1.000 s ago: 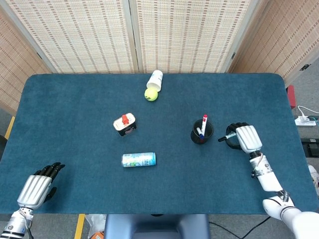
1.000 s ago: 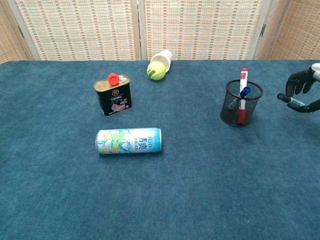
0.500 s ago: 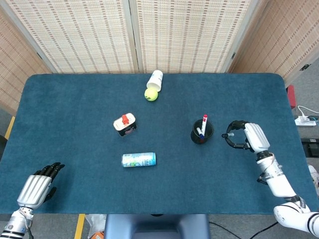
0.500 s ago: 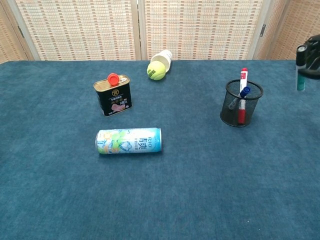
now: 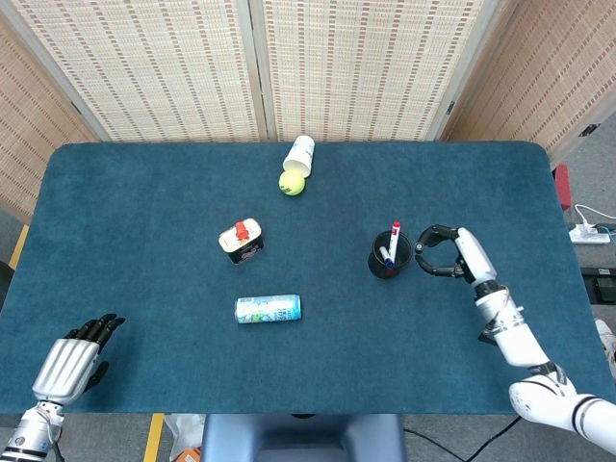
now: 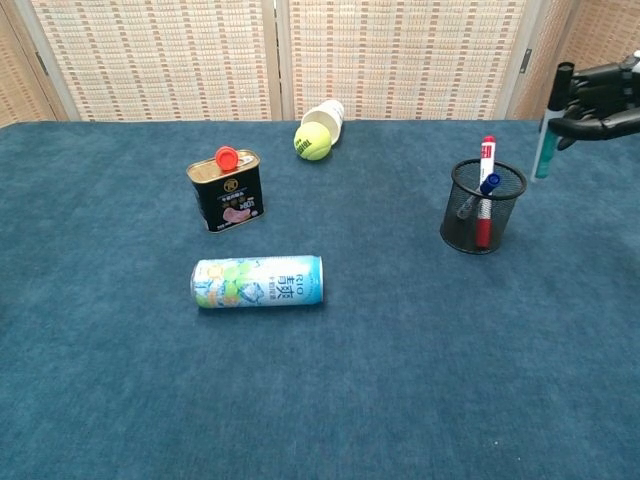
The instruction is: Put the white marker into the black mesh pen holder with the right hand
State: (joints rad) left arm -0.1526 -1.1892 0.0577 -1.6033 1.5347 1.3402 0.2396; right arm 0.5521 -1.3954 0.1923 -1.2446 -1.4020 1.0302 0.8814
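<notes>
My right hand [image 6: 602,100] [image 5: 448,252] is raised just right of the black mesh pen holder [image 6: 482,205] [image 5: 389,255]. It pinches the white marker [image 6: 547,133], which hangs almost upright with its dark cap up, above and to the right of the holder's rim. The holder stands on the blue table and has a red-capped marker [image 6: 485,190] and a blue-capped pen [image 6: 472,197] in it. In the head view the marker is hidden among the hand's fingers. My left hand [image 5: 73,360] hovers over the table's front left corner with its fingers curled in, holding nothing.
A drink can [image 6: 258,282] lies on its side at the table's middle front. A black tin with a red cap [image 6: 226,189] stands behind it. A tennis ball [image 6: 312,142] and a tipped white cup [image 6: 325,115] lie at the back. The blue table [image 5: 144,212] ends just right of my right hand.
My right hand lifted the white marker from table level, turned it upright and carried it left toward the pen holder. The left hand has not moved.
</notes>
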